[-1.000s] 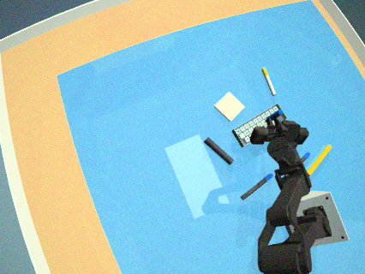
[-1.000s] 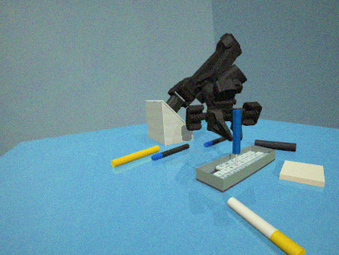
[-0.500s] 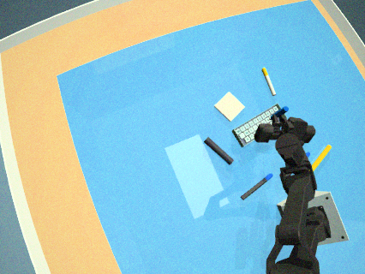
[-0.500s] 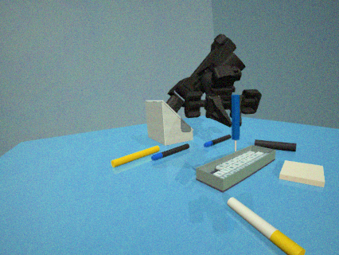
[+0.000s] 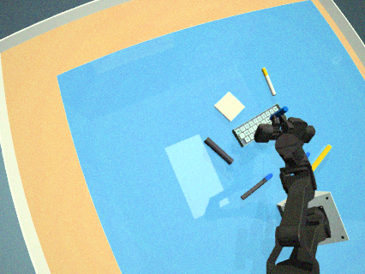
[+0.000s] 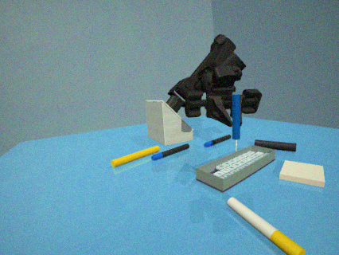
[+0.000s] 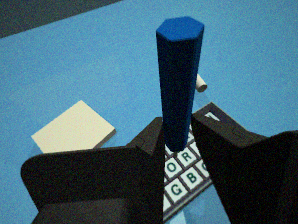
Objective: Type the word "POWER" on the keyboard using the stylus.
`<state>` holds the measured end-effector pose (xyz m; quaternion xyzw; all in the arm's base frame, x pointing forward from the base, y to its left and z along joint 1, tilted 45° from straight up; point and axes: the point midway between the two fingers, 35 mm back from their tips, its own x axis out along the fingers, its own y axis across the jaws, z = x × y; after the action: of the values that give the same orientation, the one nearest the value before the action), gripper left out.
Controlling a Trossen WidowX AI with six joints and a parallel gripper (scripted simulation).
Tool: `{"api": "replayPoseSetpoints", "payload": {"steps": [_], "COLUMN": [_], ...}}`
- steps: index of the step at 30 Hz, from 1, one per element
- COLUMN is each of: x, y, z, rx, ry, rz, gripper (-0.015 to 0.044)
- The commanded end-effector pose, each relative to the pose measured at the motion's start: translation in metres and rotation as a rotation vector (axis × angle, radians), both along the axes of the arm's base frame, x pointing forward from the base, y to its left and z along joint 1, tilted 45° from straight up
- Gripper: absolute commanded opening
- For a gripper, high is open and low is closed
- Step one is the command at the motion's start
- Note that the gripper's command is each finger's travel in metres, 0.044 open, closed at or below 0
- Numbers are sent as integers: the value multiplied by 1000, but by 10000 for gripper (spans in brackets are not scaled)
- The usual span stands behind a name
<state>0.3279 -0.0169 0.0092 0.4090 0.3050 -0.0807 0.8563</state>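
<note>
My gripper (image 5: 278,122) (image 6: 230,108) (image 7: 176,121) is shut on the blue stylus (image 5: 280,112) (image 6: 236,115) (image 7: 177,75) and holds it upright. The stylus's thin tip points down over the grey keyboard (image 5: 253,127) (image 6: 212,181) (image 7: 182,172), at the end nearer the arm. In the exterior view the tip stands just above the keys; I cannot tell whether it touches. In the wrist view the fingers hide the tip, and keys marked O, R, G and B show below it.
A cream notepad (image 5: 229,106) (image 6: 302,173) (image 7: 72,127) lies beside the keyboard. Around it lie a white marker with a yellow cap (image 5: 268,80) (image 6: 264,225), a dark cylinder (image 5: 218,150) (image 6: 274,145), a blue-tipped dark pen (image 5: 256,187) (image 6: 217,140) and a yellow marker (image 5: 321,157) (image 6: 135,155).
</note>
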Motion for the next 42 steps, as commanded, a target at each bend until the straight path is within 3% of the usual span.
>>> {"api": "replayPoseSetpoints", "payload": {"steps": [1, 22, 42], "x": [1, -10, -11], "y": [5, 54, 68], "z": [6, 61, 47], "rx": [0, 1, 3], "ry": [-4, -10, -10], "rz": [-3, 2, 2], "gripper": [0, 0, 0]}}
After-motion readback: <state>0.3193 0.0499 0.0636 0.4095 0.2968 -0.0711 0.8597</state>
